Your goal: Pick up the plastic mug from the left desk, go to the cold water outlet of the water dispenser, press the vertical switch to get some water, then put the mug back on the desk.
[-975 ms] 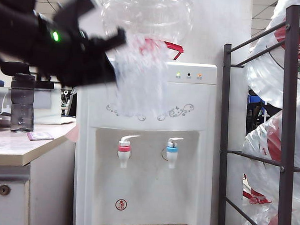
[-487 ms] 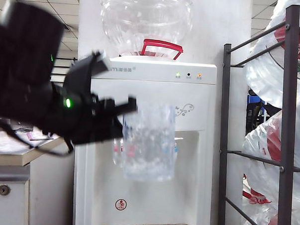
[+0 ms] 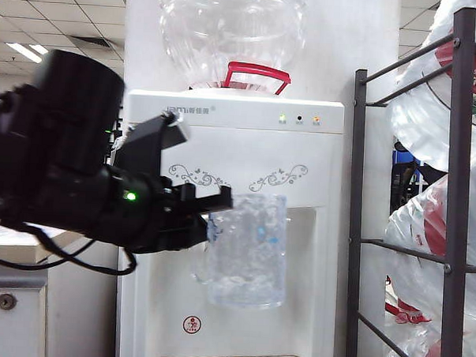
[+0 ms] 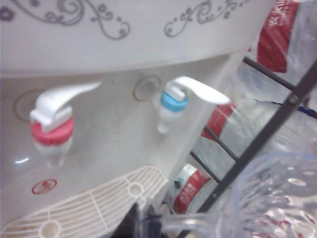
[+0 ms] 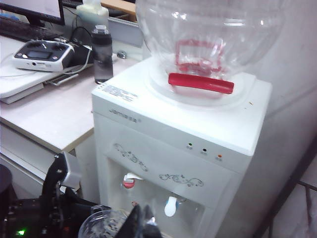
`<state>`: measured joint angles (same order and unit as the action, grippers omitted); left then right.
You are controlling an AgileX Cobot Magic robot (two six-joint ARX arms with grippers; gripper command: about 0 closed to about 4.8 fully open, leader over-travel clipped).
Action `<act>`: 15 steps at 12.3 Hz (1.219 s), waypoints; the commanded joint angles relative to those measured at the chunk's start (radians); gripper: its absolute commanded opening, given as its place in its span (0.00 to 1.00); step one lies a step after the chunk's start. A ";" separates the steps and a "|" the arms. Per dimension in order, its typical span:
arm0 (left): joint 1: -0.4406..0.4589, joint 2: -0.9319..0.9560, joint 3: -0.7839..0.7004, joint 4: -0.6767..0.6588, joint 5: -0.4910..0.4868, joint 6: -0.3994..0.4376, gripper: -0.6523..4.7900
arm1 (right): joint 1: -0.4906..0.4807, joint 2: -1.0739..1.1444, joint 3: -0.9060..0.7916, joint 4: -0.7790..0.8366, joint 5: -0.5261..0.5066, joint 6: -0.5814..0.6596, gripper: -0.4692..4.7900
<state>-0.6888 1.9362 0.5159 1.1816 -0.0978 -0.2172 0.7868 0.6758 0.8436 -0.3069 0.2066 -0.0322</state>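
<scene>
Before the water dispenser, lowered from jug height to tap level: plastic mug clenched in left gripper, nearing cold water outlet; right gripper aloft, fingers pinched shut, empty.

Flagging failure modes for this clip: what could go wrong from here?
1. The left pincer holds the clear dimpled plastic mug in front of the blue-banded tap, but the red-banded tap could be pressed instead of the blue-banded tap.
2. The grip is on the handle only; pushing the lever may tilt the mug.
</scene>
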 commanded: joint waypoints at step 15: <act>-0.002 0.154 0.274 -0.344 -0.153 0.000 0.11 | -0.001 -0.002 0.008 -0.012 -0.003 -0.002 0.08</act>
<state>-0.6895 2.0903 0.7734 0.8463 -0.2443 -0.2150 0.7849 0.6758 0.8436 -0.3313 0.2058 -0.0326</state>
